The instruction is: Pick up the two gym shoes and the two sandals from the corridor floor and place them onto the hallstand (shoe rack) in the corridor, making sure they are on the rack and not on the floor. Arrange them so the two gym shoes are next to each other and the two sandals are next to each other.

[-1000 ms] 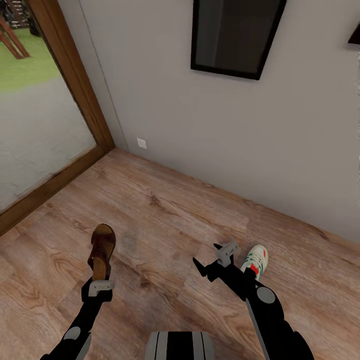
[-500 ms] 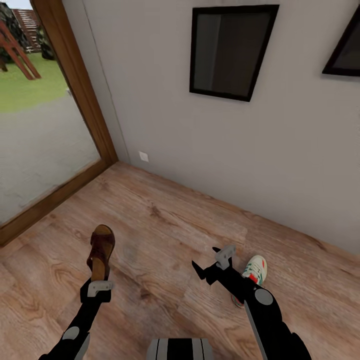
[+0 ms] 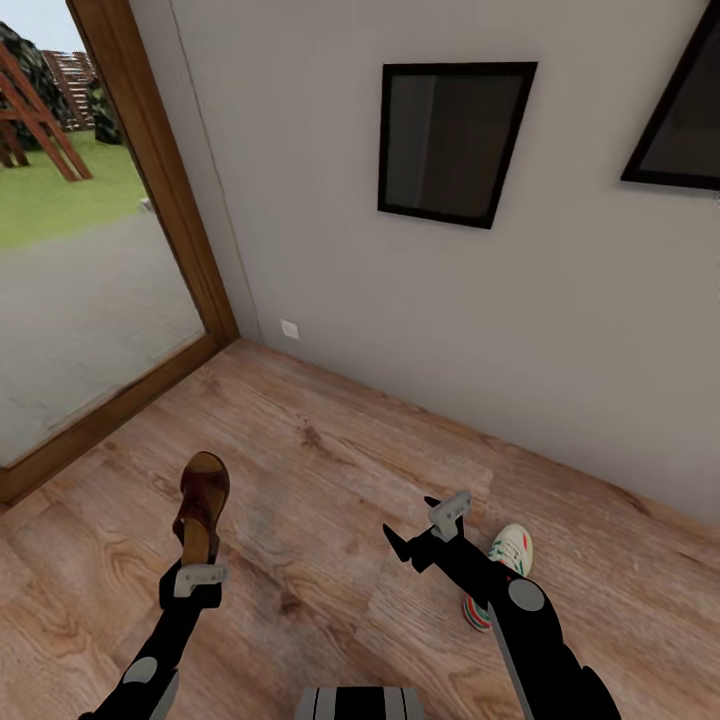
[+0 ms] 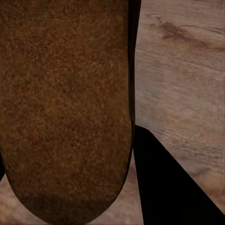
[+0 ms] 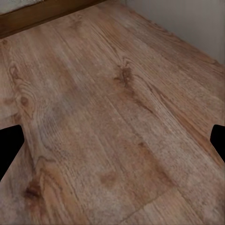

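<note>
Carrying a sandal [image 3: 203,500] pinched in the left claw [image 3: 199,566], the right claw [image 3: 418,520] hung spread, free for the gym shoe [image 3: 500,570].

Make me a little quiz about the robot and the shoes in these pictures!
1. True or false: the left tool is shut on a brown sandal.
2. Where does the gym shoe lie? A) on the wood floor beside the right arm B) inside the right tool C) on a shelf
3. Fill in: the right tool is ____, with nothing between its fingers.

Key: 1 true; 2 A; 3 open.
</note>
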You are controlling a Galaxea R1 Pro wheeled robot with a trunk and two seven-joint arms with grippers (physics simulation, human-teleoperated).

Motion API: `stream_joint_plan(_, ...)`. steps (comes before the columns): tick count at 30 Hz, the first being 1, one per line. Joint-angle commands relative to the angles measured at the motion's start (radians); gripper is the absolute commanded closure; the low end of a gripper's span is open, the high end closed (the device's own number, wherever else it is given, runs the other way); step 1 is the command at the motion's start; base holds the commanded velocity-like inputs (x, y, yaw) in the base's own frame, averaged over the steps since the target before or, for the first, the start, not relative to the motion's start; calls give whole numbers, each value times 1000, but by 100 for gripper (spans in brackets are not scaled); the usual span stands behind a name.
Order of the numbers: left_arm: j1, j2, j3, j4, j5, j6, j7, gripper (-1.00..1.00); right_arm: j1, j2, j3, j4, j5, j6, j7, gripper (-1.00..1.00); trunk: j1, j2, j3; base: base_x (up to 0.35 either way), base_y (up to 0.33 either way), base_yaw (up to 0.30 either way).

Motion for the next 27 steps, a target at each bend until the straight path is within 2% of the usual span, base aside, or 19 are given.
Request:
stream_joint_plan(1,7,-2,7,-6,-14,-4,-5,100,0,1,-1,-1,7,5,5,-100,0,0,1,0,0,0)
stream_joint_plan(7,20,-4,7,-17,-14,-4,-4,100,0,2,-2,-1,5,5,5,-100,0,0,5,-22,17,0)
stream_joint_plan(16,21,-4,7,-17,-14,-4,-4,100,0,2,-3,-1,5,4,5,-100,0,0,6,-220,198,-11)
stream_joint_plan(22,21,-6,7,-17,-14,-4,-4,100,0,2,-3,-1,5,4,5,-100,0,0,6,-215,241,-196)
stream_joint_plan(27,20,-6,8,-17,-14,-3,-4,100,0,2,-3,-1,5,4,5,-100,0,0,6,-65,288,-255)
